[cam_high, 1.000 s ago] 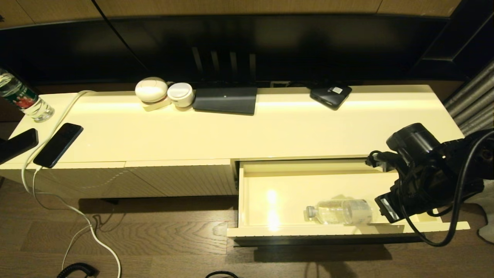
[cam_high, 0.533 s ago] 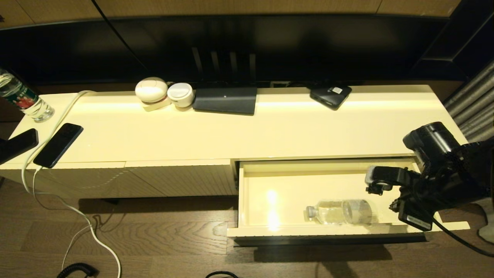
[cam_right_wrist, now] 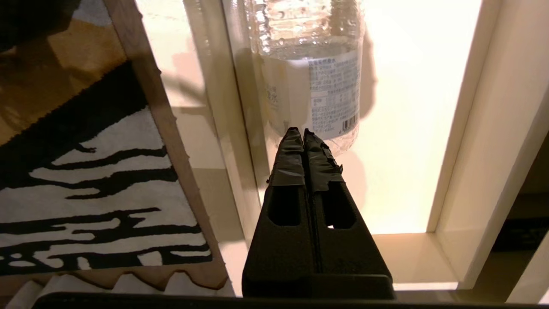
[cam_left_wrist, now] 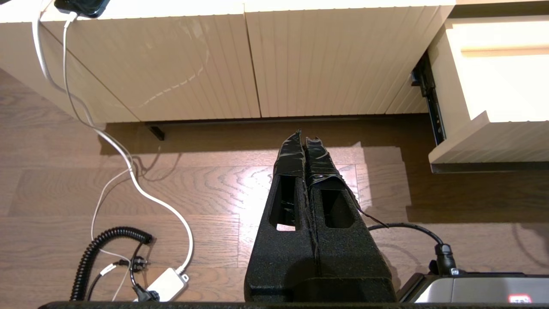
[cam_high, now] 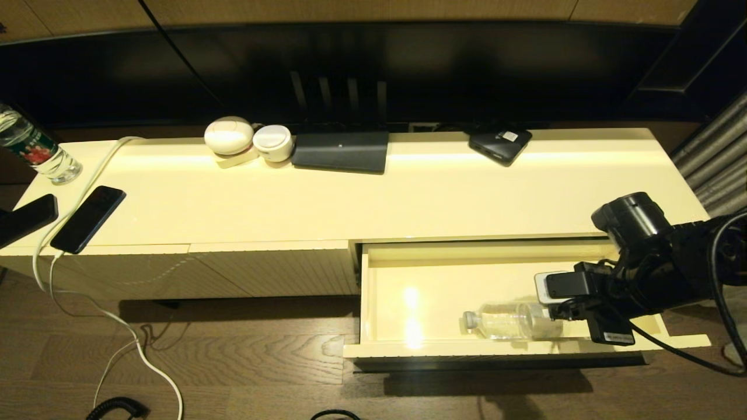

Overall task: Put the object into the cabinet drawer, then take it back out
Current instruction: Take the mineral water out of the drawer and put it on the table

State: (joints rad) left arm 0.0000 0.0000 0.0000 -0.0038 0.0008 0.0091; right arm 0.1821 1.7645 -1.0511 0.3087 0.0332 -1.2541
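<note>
The small clear bottle (cam_high: pixel 505 321) lies on its side in the open cream drawer (cam_high: pixel 496 350), cap toward the left. In the right wrist view the bottle (cam_right_wrist: pixel 309 64) shows a pale printed label near its base. My right gripper (cam_high: pixel 563 312) is inside the drawer at the bottle's base end. It is shut, and its taped tips (cam_right_wrist: pixel 303 131) are just at the base; I cannot tell whether they touch. My left gripper (cam_left_wrist: pixel 304 135) hangs shut and empty above the wooden floor, left of the drawer front (cam_left_wrist: pixel 484 141).
On the cabinet top stand a bottle with a green-red label (cam_high: pixel 35 151), two dark phones (cam_high: pixel 87 219), white round items (cam_high: pixel 229 135), a dark flat pad (cam_high: pixel 341 150) and a black device (cam_high: pixel 500 144). White cables (cam_high: pixel 117 326) trail on the floor.
My right arm has turned its gripper, which has stayed near the bottle's base. The bottle has not moved.
</note>
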